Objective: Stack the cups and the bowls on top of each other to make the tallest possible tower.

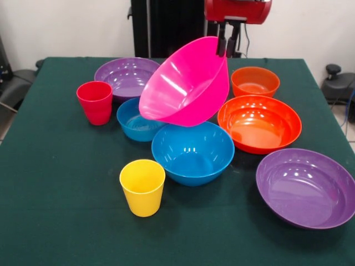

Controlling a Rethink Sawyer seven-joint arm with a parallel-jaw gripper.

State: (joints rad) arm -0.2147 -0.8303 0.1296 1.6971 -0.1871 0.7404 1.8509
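Note:
My gripper (226, 45) comes down from the top and is shut on the far rim of the big pink bowl (186, 83). The bowl hangs tilted, its opening facing the front left, above the large blue bowl (193, 152) and the small blue bowl (134, 122). A red-pink cup (95, 102) stands upright at the left. A yellow cup (142, 187) stands upright at the front. One purple bowl (126, 75) sits at the back left and another purple bowl (307, 187) at the front right. A large orange bowl (259, 123) and a small orange bowl (255, 81) sit at the right. No nested tower shows.
Everything stands on a dark green tablecloth (55, 221). The robot's black pedestal (166, 27) rises behind the table's far edge. Dark equipment (338, 83) sits off the table at the right, and more of it at the left edge.

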